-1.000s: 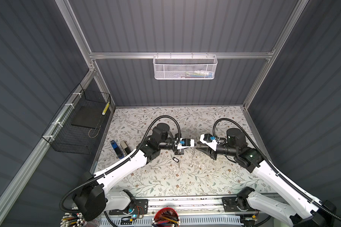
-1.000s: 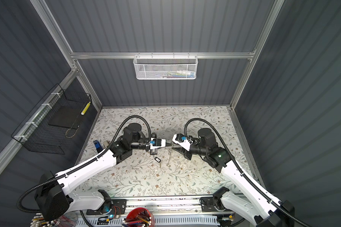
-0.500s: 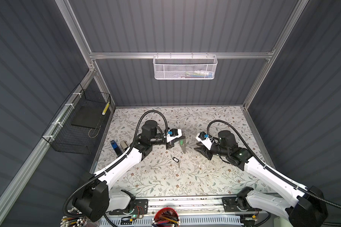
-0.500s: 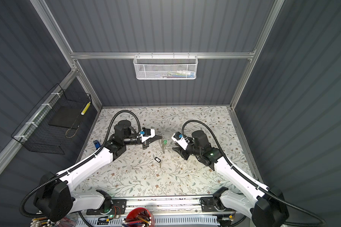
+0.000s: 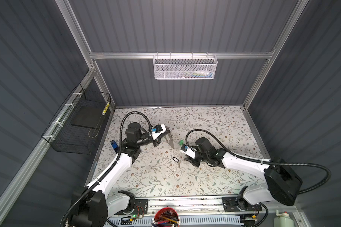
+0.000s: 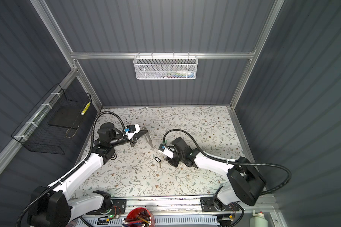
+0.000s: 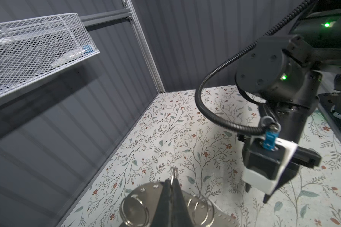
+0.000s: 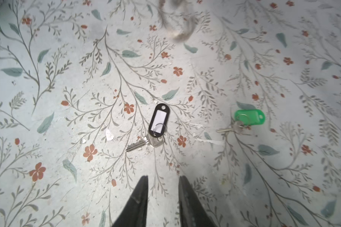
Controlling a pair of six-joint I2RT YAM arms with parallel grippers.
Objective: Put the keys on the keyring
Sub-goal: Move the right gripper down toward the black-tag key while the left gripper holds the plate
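The step in hand looks like fetching the first key, as neither key is on a ring yet. On the left, the left gripper [image 7: 170,183] is closed tight on the keyring [image 7: 142,191], pinching the flat grey plate by its edge between two of its wire loops. It holds the plate over the left half of the worktop [image 5: 205,125], toward the back. Whether the plate's lower tip touches the surface cannot be told from the top views. Near the middle of the worktop lie both keys, flat and apart from each other. The black-tagged key [image 8: 158,121] is closer to the front edge and the green-tagged key [image 8: 248,118] is a little further back. To their right, the right gripper [image 8: 163,177] hangs low over the surface with its jaws partly apart. It holds nothing and touches nothing, and its tips are just short of the black-tagged key. The next move probably calls for closing on that key's thin tag or blade, which lies flat and will be hard to get under, and then carrying it across to a loop.
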